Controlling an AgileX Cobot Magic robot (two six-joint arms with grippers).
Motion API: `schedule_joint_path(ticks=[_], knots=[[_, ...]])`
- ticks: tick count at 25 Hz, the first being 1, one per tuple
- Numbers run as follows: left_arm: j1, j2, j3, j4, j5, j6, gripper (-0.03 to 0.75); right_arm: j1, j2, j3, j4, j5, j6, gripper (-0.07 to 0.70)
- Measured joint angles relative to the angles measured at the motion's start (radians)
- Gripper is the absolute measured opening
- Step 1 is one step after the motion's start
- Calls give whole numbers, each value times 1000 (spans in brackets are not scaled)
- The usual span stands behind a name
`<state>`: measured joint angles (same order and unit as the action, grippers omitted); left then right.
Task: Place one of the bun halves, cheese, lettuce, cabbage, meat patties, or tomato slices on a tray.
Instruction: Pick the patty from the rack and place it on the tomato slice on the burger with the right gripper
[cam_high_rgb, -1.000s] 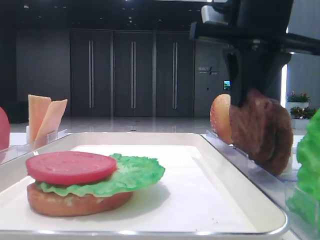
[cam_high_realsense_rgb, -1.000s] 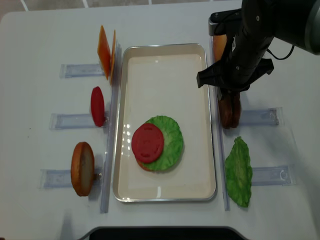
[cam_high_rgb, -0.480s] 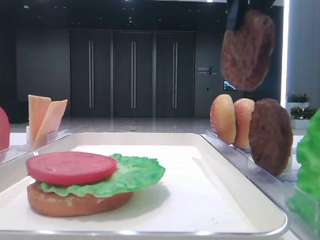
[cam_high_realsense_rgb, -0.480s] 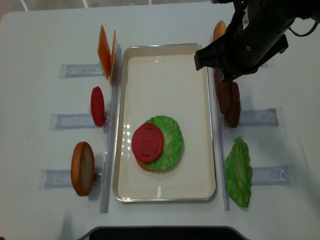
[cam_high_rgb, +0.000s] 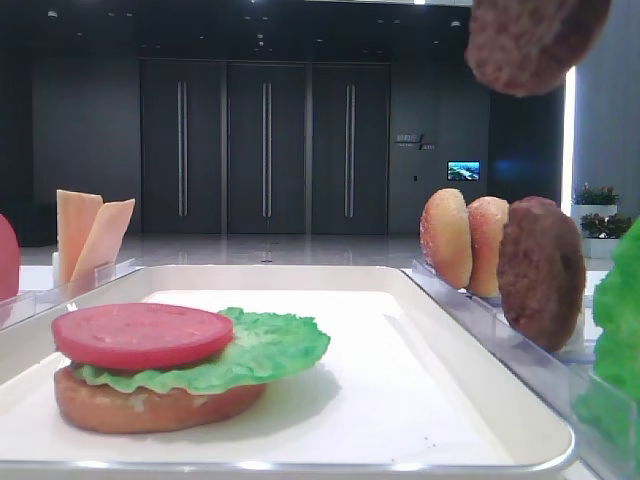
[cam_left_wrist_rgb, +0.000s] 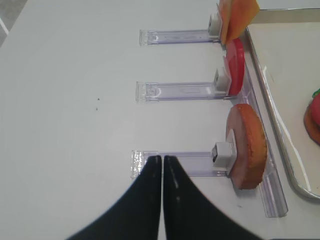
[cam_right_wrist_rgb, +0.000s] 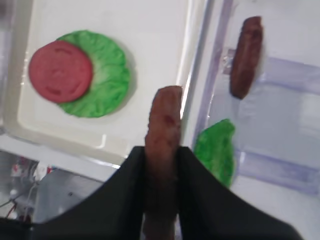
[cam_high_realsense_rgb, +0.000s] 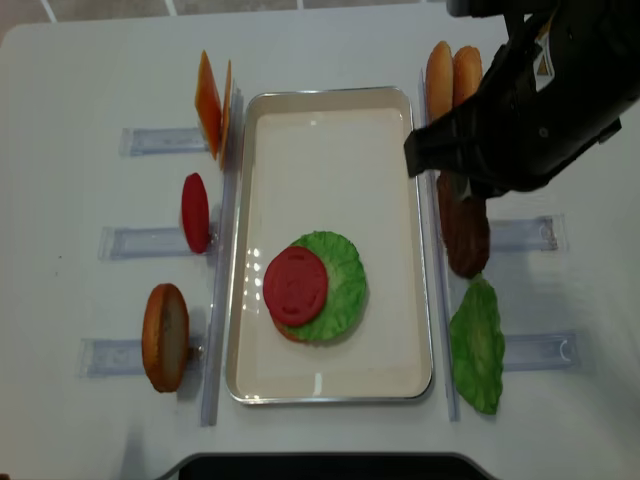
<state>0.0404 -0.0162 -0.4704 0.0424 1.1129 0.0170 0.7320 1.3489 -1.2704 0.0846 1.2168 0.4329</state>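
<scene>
My right gripper (cam_right_wrist_rgb: 162, 150) is shut on a dark brown meat patty (cam_right_wrist_rgb: 163, 125), held on edge high above the tray's right rim; the same patty (cam_high_rgb: 530, 40) hangs at the top right of the low view. On the cream tray (cam_high_realsense_rgb: 330, 150) lies a stack of brown bun base (cam_high_rgb: 150, 405), green lettuce (cam_high_realsense_rgb: 347, 285) and a tomato slice (cam_high_realsense_rgb: 296, 285). A second patty (cam_high_realsense_rgb: 465, 235) stands in its holder right of the tray. My left gripper (cam_left_wrist_rgb: 162, 159) is shut and empty over a clear holder, left of an upright bun half (cam_left_wrist_rgb: 247, 145).
Two bun halves (cam_high_realsense_rgb: 452, 72) stand behind the right-hand patty, and a lettuce leaf (cam_high_realsense_rgb: 477, 345) in front of it. Left of the tray stand cheese slices (cam_high_realsense_rgb: 210, 100), a tomato slice (cam_high_realsense_rgb: 195, 212) and a bun half (cam_high_realsense_rgb: 166, 337) in clear holders. My right arm (cam_high_realsense_rgb: 540, 100) overhangs the right holders.
My right gripper has lifted a meat patty up out of its holder and carried it higher. The second bun half behind it has come into sight. The left gripper has not moved.
</scene>
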Motion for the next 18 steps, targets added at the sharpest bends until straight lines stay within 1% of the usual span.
schedule_joint_path(ticks=[2,3,5,8,9,11,12,13,15,17,18], knots=[[0,0,0,0,0,0,-1,34,-31,37,72,-36,-14,132],[0,0,0,0,0,0,-1,44,-43,54,120,-71,-41,132],[0,0,0,0,0,0,-1,52,-59,102,223,-161,-111,132],[0,0,0,0,0,0,-1,49,-64,180,389,-290,-266,132],[0,0,0,0,0,0,-1,39,-64,210,455,-323,-323,132],[0,0,0,0,0,0,-1,2,-64,264,603,-378,-485,132],[0,0,0,0,0,0,-1,-29,-64,292,699,-390,-564,132],[0,0,0,0,0,0,-1,-68,-64,317,803,-392,-667,132],[0,0,0,0,0,0,-1,-149,-63,377,1009,-389,-866,132],[0,0,0,0,0,0,-1,-236,-63,432,1223,-373,-1067,132],[0,0,0,0,0,0,-1,-267,-62,461,1298,-356,-1150,132]])
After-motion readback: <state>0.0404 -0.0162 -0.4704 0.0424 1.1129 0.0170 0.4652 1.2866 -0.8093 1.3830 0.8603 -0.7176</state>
